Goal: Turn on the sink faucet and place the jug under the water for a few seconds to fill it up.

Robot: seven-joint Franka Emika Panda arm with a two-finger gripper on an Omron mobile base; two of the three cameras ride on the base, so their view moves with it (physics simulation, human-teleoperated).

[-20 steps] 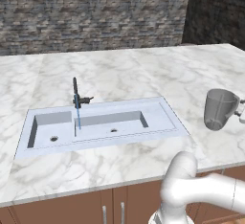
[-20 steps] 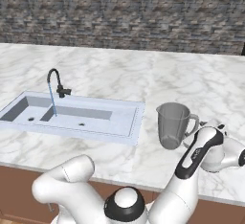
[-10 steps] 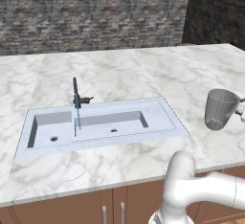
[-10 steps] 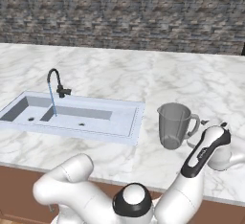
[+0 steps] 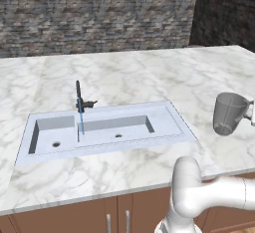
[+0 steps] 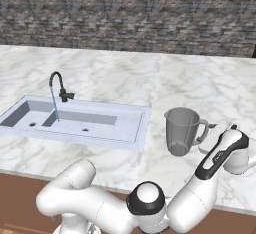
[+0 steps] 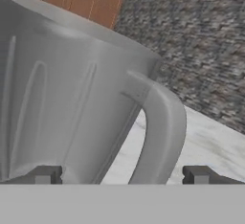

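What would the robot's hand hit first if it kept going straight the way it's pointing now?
Most likely the curved side handle of the translucent grey tapered jug, which sits between the open hand's fingertips, close ahead; exact depth is unclear.

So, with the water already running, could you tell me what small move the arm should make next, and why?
Probably ease the gripper a little further forward, then close on the jug's handle. The open fingers straddle the handle without touching it, the jug stands upright on the counter beside the sink, and water already falls from the faucet.
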